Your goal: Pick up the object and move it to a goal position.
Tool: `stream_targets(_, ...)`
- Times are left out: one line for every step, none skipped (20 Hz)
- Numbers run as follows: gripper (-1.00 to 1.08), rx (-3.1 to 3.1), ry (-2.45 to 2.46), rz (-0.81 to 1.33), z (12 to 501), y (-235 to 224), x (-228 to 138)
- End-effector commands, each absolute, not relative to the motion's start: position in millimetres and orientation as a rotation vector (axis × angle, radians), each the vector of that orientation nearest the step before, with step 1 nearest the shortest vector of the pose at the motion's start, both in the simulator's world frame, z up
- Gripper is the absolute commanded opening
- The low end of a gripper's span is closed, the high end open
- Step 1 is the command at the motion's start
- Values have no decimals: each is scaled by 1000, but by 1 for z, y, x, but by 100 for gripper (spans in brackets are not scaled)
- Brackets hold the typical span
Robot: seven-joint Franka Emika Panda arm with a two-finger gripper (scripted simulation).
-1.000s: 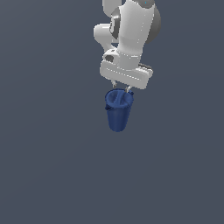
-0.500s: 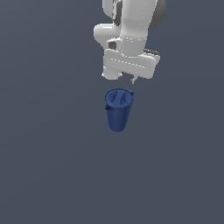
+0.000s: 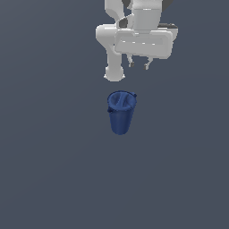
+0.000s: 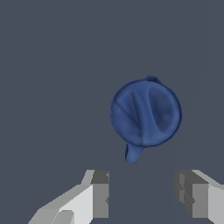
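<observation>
**Scene record: grey surface, one pitcher, one arm**

Setting: a plain dark grey-blue surface (image 3: pixel 49 170) fills both views, with no markings or edges visible.

Item 1: dark blue pitcher (image 3: pixel 121 112). Upright on the surface, tapered, wider at the rim than at the base, small nubs at the rim. Nothing else lies near it and nothing stands between it and the arm.

Item 2: white arm with gripper (image 3: pixel 138 65). Above the pitcher and well apart from it, offset toward the exterior view's right. Fingers spread, gap empty, nothing gripped.

View notes: the exterior view shows the pitcher's side profile and the arm's body. The wrist view alone looks down into the pitcher (image 4: pixel 145 113), showing its round interior and two protruding nubs, with both fingertips (image 4: pixel 100 192) parted and clear of it.
</observation>
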State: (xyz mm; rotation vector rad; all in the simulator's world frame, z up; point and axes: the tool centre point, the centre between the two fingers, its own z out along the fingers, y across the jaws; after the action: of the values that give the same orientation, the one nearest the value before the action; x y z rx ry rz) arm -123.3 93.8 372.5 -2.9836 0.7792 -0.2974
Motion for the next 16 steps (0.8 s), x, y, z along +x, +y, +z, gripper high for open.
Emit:
stream_targets(28, -2956, 805, -329, 384, 103, -129)
stream_targets(28, -2947, 815, -342, 388, 107, -131)
stream_targets(28, -2939, 825, -354, 391, 111, -133)
stream_targets(28, -2931, 835, -366, 394, 115, -135)
stream_targets(28, -2924, 846, -377, 397, 119, -138)
stream_targets(28, -2918, 856, -389, 399, 122, -139)
stream_targets(28, -2912, 867, -400, 400, 126, -141)
stream_targets(28, -2907, 878, -410, 401, 130, -143)
stream_targets(28, -2902, 890, -420, 402, 133, -145)
stream_targets(28, -2898, 901, -430, 402, 137, -147)
stream_targets(28, -2894, 913, -439, 402, 140, -148)
stream_targets(28, -2891, 926, -448, 401, 143, -149)
stream_targets(28, -2889, 939, -457, 400, 146, -151)
stream_targets(28, -2887, 952, -465, 398, 149, -152)
stream_targets(28, -2885, 966, -473, 395, 152, -153)
stream_targets(28, -2884, 980, -480, 393, 154, -154)
